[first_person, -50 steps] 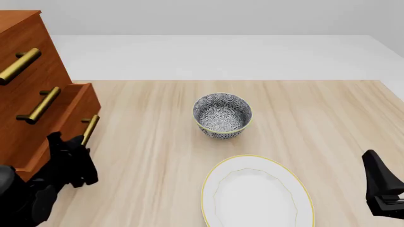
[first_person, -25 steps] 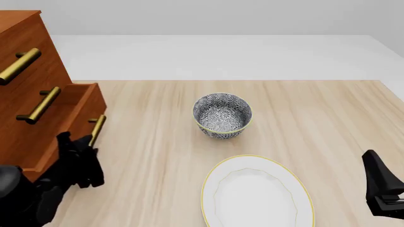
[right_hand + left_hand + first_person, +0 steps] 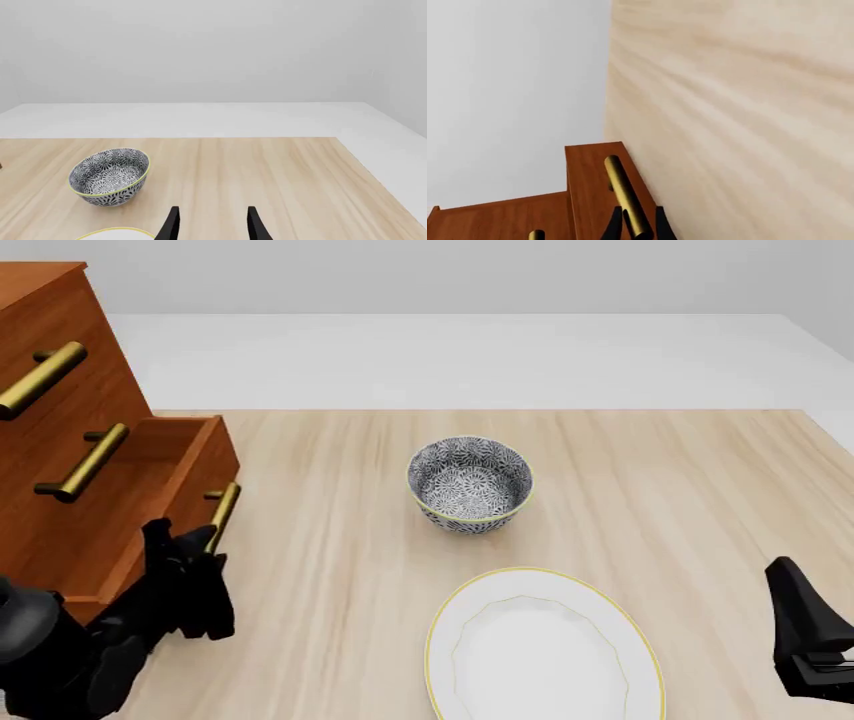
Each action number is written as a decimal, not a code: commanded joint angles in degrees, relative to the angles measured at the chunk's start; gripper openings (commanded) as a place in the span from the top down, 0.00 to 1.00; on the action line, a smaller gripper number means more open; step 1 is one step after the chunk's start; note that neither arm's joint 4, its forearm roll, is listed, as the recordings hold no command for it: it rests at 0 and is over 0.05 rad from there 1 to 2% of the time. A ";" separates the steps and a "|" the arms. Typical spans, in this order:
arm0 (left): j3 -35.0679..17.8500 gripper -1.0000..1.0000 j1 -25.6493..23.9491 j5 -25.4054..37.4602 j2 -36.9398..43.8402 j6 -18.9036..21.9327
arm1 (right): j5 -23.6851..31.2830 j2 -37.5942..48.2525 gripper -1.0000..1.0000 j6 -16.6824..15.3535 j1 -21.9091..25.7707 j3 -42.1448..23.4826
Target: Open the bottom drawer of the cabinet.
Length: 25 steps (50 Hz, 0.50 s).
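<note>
The reddish-brown cabinet stands at the table's left side, with brass bar handles on its drawers. Its bottom drawer is slid partly out toward the table's middle. My left gripper is shut on the bottom drawer's brass handle. In the left wrist view, the dark fingertips sit on either side of that handle, with the gripper closed around its near end. My right gripper stands open over the table's near right, holding nothing; its arm shows at the right edge.
A patterned blue-white bowl sits mid-table, also visible in the right wrist view. A white plate with a yellow rim lies near the front edge. The two upper drawer handles stick out above the left arm.
The bottom drawer has slid further out to the right, with my left gripper moving along with its handle. The right arm has stayed still.
</note>
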 commanded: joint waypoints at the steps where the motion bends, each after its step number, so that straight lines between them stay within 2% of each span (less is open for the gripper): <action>1: -3.63 1.00 -0.53 0.48 3.32 0.62 | 0.00 0.01 0.00 -0.01 -0.01 0.00; 25: -3.05 1.00 -0.70 0.52 2.49 0.36 | -0.01 0.01 0.00 0.00 -0.01 0.00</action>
